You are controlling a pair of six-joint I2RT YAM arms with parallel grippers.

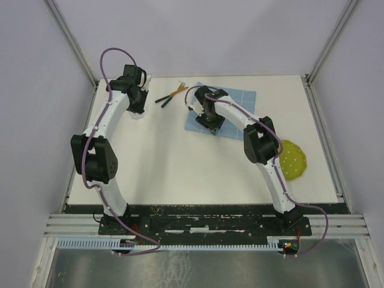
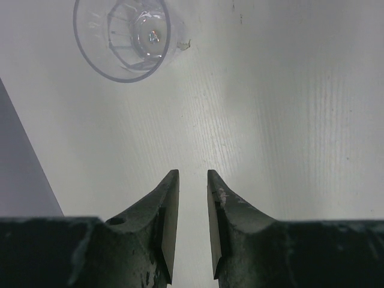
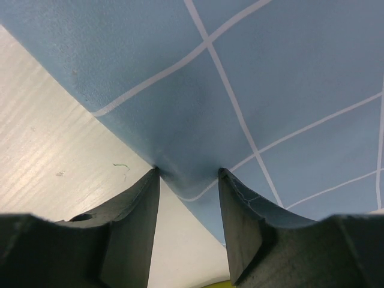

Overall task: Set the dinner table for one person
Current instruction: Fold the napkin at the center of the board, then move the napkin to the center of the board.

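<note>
Dinner table (image 1: 180, 162): stretched off-white and matte across the whole workspace; judged rigid and fixed, a surface to set things on, not to grasp.
Blue gridded cloth (image 1: 237, 99): lay flat at far centre of the tabletop; looked thin, limp and light, likely to fold or drag; best pinched at an edge or corner.
Right gripper (image 3: 189, 173): stood fairly wide astride the cloth's puckered edge, clamped on nothing.
Cutlery (image 1: 171, 95): rested just left of the cloth, dark-handled; judged stiff, slim, awkward to lift off a flat top; best pinched by the handle.
Clear glass (image 2: 123, 36): stood upright on the bare top; judged slippery and breakable; best taken across the wall near the rim.
Left gripper (image 2: 192, 174): hung narrow, short of the glass, holding nothing.
Yellow-green plate (image 1: 293, 159): sat at the table's right edge; judged stiff, low, graspable only by the rim.
</note>
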